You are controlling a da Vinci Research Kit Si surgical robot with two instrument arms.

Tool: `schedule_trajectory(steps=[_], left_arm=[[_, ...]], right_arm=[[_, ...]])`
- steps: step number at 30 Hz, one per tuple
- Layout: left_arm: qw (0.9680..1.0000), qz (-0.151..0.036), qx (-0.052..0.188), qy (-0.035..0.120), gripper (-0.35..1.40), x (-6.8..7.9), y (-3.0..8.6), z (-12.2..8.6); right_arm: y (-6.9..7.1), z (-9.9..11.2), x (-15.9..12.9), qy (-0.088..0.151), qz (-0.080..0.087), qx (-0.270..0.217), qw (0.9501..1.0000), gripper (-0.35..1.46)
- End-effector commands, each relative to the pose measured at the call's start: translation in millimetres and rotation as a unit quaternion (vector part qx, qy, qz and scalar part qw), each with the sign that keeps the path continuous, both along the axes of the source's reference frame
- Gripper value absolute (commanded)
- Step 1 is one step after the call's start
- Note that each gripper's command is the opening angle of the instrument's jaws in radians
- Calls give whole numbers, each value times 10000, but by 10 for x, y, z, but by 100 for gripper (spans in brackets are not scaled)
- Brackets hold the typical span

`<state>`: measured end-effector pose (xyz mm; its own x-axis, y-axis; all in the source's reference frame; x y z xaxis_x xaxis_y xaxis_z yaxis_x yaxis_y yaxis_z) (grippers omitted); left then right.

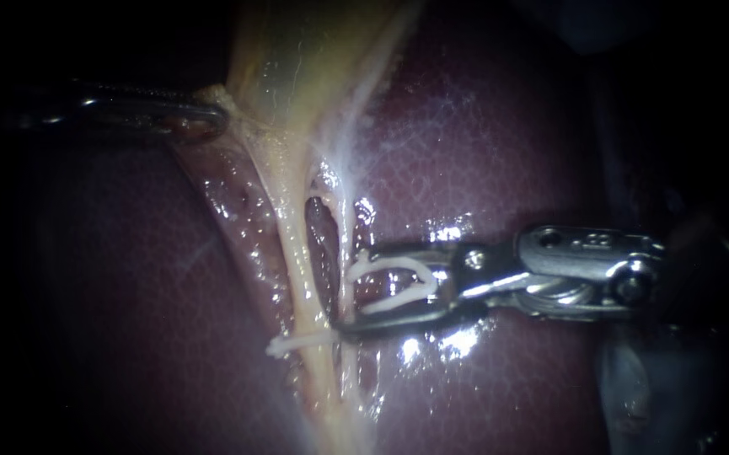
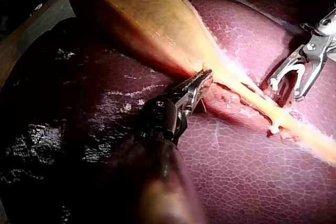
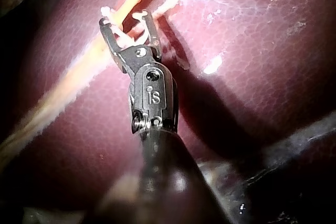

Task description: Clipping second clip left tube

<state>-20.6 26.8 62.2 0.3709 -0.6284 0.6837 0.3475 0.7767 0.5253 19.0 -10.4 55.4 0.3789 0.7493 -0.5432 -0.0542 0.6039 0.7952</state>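
While my left instrument (image 1: 204,122) pinches the glossy gallbladder (image 1: 297,59) at its narrow neck, my right instrument (image 1: 349,291) cradles a white bent clip (image 1: 398,270) between forked steel jaws, just beside the pale, slick left tube (image 1: 297,253).

Surg. lab: bare excised liver (image 2: 236,171) w/ gallbladder (image 2: 142,19).

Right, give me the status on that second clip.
Done: one white clip sits across the left tube. In hand: left instrument holds the gallbladder; right instrument carries the second clip, open, beside the tube. Left: straddle the tube and close it.
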Motion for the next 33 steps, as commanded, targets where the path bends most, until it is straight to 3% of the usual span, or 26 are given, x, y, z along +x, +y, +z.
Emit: schedule_trajectory(steps=[1,10,21,33], left_arm=[[10000,-1,-3,2,-35,0,0,0],[10000,-4,-8,6,-35,-1,-2,1],[10000,-5,-11,8,-35,-1,-2,1],[10000,-6,-12,9,-35,-1,-3,2]], right_arm=[[0,2,2,5,10,45,10000,49],[-7,33,10,5,-6,352,9994,49],[-14,71,11,193,-181,659,9975,49],[-12,75,34,868,-163,1108,9899,48]])
